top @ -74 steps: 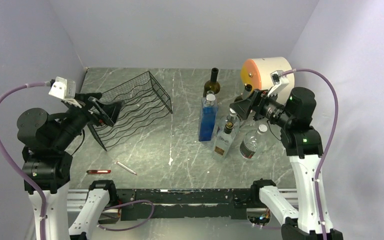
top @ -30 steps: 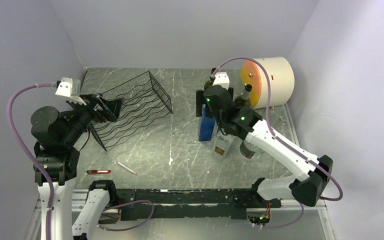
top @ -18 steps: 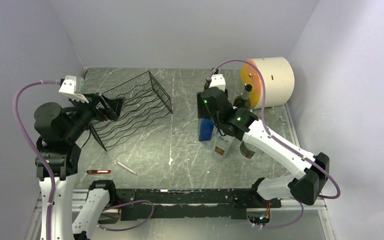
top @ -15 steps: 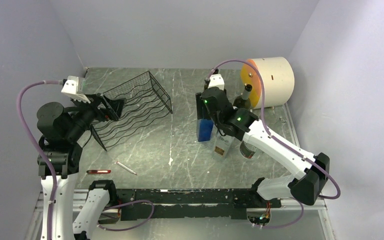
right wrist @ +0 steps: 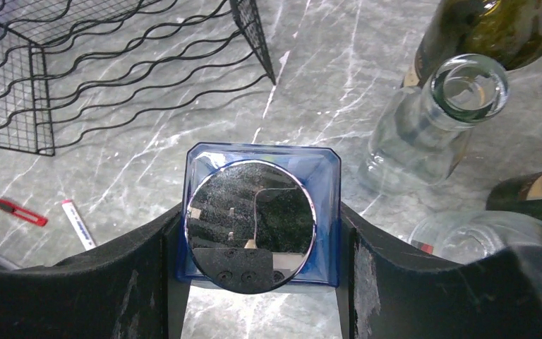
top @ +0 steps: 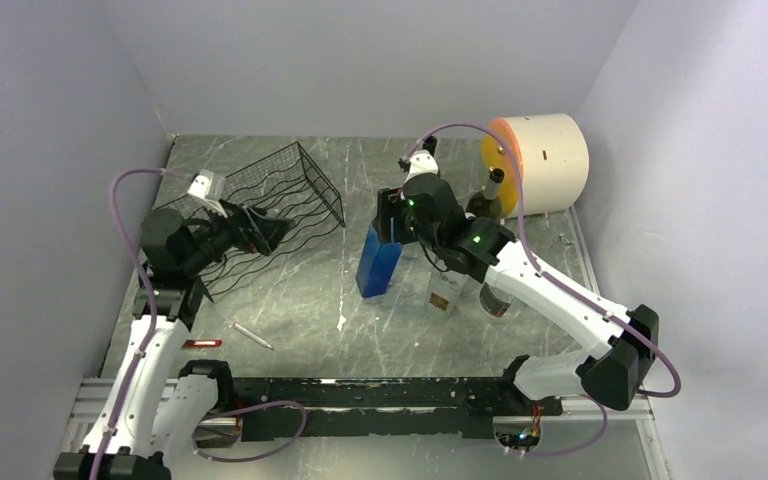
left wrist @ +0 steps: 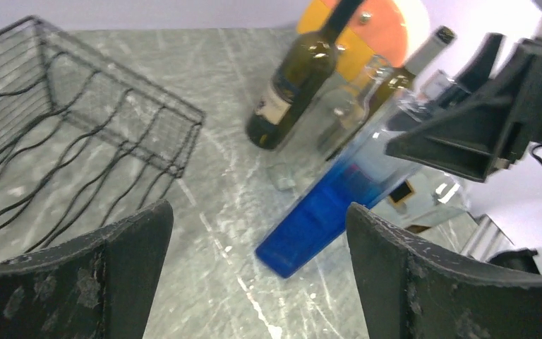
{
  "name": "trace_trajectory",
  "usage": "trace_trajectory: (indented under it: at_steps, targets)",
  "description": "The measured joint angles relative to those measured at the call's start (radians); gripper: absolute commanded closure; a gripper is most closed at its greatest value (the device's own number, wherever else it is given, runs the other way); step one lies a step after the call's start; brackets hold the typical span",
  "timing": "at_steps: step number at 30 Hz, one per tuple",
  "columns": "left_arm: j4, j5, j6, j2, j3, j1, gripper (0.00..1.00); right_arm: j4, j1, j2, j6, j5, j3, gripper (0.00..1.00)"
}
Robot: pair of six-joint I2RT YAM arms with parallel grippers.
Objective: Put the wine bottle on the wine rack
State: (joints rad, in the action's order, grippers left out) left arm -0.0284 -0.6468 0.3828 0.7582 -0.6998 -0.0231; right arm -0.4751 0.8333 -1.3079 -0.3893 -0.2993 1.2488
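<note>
My right gripper [top: 392, 213] is shut on the top of a blue square bottle [top: 378, 262] and holds it tilted, its base toward the left and low over the table. In the right wrist view the fingers [right wrist: 148, 247] press both sides of its shoulder [right wrist: 205, 169], just under the mirrored cap. The black wire wine rack [top: 265, 205] stands at the back left. My left gripper [top: 272, 230] is open and empty in front of the rack, facing the blue bottle [left wrist: 339, 212]. A dark green wine bottle [left wrist: 296, 85] stands behind it.
A cream drum with an orange face [top: 540, 150] lies at the back right. A second dark bottle [top: 487, 195] and three clear bottles [top: 450, 285] [top: 497, 298] stand under my right arm. A red cutter [top: 197, 343] and a white pen [top: 250, 336] lie front left.
My right arm swung in from the right, closed on the blue bottle, then tipped and carried it left. My left arm dropped and reached right, past the front of the rack.
</note>
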Motion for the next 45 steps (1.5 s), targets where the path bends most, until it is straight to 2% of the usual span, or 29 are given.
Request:
trace_trajectory:
  at_steps: [4,8,14,21,28,32,45]
  targets:
    - [0.122,0.064,0.007,0.021,0.029,-0.161,0.01,-0.002,0.003,0.011,-0.013,0.027,-0.009,0.76]
    - [0.193,0.137,-0.068,0.114,-0.002,-0.362,0.0,-0.005,0.004,0.025,-0.014,0.044,-0.015,0.76]
    - [0.203,0.195,-0.203,0.29,-0.062,-0.514,0.01,-0.006,0.004,0.025,-0.023,0.063,-0.011,0.76]
    - [0.283,0.196,-0.279,0.307,-0.024,-0.541,0.01,-0.008,0.004,0.025,-0.046,0.065,0.004,0.76]
    - [0.42,0.198,-0.254,0.217,0.187,-0.544,0.01,-0.017,0.004,0.034,-0.063,0.064,0.004,0.75]
    - [0.465,0.198,-0.236,0.201,0.238,-0.546,0.0,-0.017,0.004,0.057,-0.063,0.067,0.004,0.75]
    - [0.722,0.136,-0.212,0.324,0.315,-0.55,0.0,0.082,0.004,0.119,-0.082,0.167,-0.024,0.76]
